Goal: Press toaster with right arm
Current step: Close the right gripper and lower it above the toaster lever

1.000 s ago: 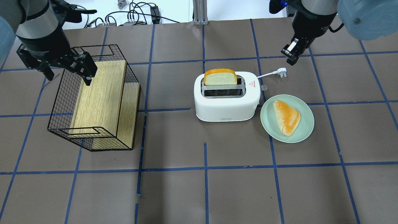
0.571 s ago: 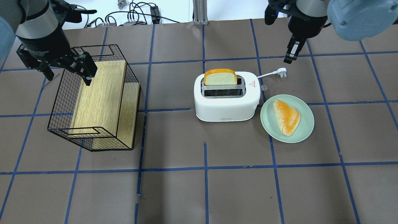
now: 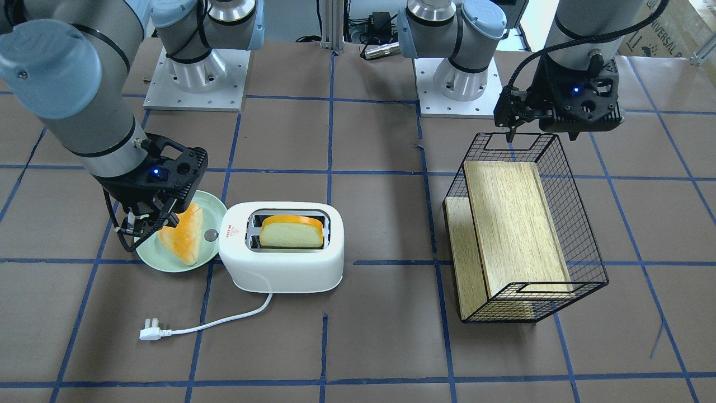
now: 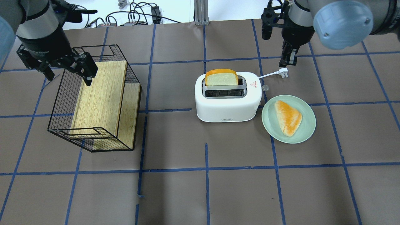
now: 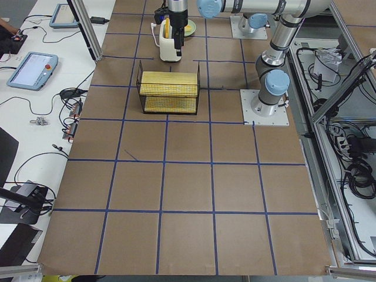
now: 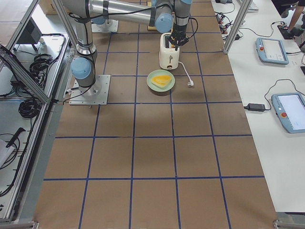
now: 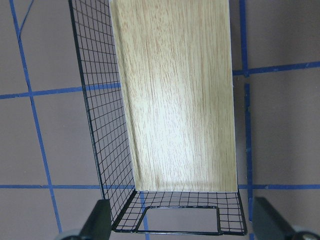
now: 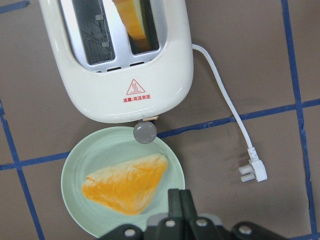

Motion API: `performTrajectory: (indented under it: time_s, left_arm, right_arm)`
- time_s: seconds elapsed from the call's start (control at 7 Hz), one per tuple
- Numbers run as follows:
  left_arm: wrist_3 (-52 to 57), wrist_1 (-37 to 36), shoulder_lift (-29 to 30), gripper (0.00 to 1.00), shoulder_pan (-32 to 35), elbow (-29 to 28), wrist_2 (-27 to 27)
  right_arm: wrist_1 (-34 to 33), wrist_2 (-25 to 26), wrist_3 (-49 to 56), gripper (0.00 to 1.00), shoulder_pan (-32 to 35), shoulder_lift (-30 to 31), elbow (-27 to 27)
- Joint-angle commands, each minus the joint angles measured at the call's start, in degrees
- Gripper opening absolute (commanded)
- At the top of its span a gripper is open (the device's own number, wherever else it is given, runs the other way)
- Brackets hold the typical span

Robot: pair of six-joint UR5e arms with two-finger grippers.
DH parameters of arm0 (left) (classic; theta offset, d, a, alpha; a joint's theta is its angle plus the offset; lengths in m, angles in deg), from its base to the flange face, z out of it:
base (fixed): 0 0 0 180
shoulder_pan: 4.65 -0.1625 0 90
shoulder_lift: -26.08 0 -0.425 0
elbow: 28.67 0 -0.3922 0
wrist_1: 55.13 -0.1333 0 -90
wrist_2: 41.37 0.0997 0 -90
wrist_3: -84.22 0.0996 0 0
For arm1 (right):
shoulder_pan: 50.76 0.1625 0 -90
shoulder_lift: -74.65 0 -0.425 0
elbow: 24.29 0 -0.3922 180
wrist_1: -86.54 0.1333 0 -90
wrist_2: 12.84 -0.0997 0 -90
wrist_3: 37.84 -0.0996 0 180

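On the toaster [image 8: 100, 92], a red triangle [image 8: 136, 88] tops tiny, perhaps Chinese, lettering [image 8: 136, 99].

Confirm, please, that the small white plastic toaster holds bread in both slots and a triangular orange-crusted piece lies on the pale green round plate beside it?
Not quite: the small white plastic toaster holds one orange-crusted bread slice; its other slot is empty, as the overhead exterior view shows. The triangular piece does lie on the pale green round plate beside it.

Robotics lab: teach pendants [image 6: 272, 50], aluminium framing [image 6: 237, 26], loose cables [image 6: 29, 106], tape-gridded table [image 6: 152, 157].
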Motion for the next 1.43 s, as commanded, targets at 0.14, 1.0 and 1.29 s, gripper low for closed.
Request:
performTrajectory:
  time_s: [0.14,1.0,1.29]
  left_arm:
    - [0.0,0.0,0.0,1.00,0.0,0.0,0.0]
    - [0.0,0.0,0.0,1.00,0.0,0.0,0.0]
    - [0.0,0.1,0.0,1.00,0.0,0.0,0.0]
  right_arm:
    - [-8.8,0.0,0.4,0.13,0.7,0.0,-7.4]
    - [-11.3,-0.4,1.0,0.13,2.3,-1.1,-9.9]
    - [-11.4,-0.4,2.7,0.13,2.3,-1.4,-11.2]
